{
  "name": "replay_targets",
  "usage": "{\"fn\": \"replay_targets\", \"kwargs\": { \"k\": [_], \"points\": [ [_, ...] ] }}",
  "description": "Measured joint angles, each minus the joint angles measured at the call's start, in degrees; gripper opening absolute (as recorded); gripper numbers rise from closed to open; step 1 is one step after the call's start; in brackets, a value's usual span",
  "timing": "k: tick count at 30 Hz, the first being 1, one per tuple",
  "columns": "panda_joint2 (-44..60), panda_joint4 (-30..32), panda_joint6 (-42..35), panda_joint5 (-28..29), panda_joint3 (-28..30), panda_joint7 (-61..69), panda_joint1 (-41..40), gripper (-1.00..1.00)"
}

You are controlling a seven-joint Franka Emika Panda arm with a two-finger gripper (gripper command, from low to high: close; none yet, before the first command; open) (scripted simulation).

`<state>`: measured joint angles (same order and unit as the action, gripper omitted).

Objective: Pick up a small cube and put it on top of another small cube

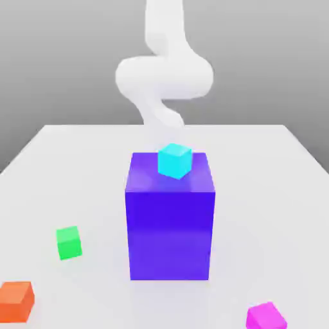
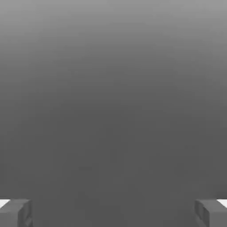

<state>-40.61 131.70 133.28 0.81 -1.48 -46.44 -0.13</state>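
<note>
The small magenta-pink cube (image 1: 266,316) lies on the white table (image 1: 71,160) at the front of the exterior view's right, partly cut by the frame edge. A green cube (image 1: 69,243) of the same size sits on the exterior view's left, and an orange cube (image 1: 17,301) lies at the front left corner. The white arm (image 1: 164,74) curls behind the big block, far from all three cubes. In the hand view my gripper (image 2: 113,213) is open, its fingertips (image 2: 17,213) wide apart with nothing between them, and only plain grey shows beyond.
A tall blue-violet block (image 1: 170,225) stands mid-table with a cyan cube (image 1: 175,160) on its top face. It hides the arm's lower end in the exterior view.
</note>
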Motion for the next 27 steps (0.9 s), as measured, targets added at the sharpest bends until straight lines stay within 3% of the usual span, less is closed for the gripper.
{"fn": "replay_targets", "kwargs": {
  "k": [15, 27],
  "points": [
    [31.52, -0.47, 9.01, 6.25, -7.72, -4.66, 0.85, 0.00],
    [56.17, -0.77, 16.34, 9.03, -10.29, -6.83, 5.15, 0.00]
  ]
}}
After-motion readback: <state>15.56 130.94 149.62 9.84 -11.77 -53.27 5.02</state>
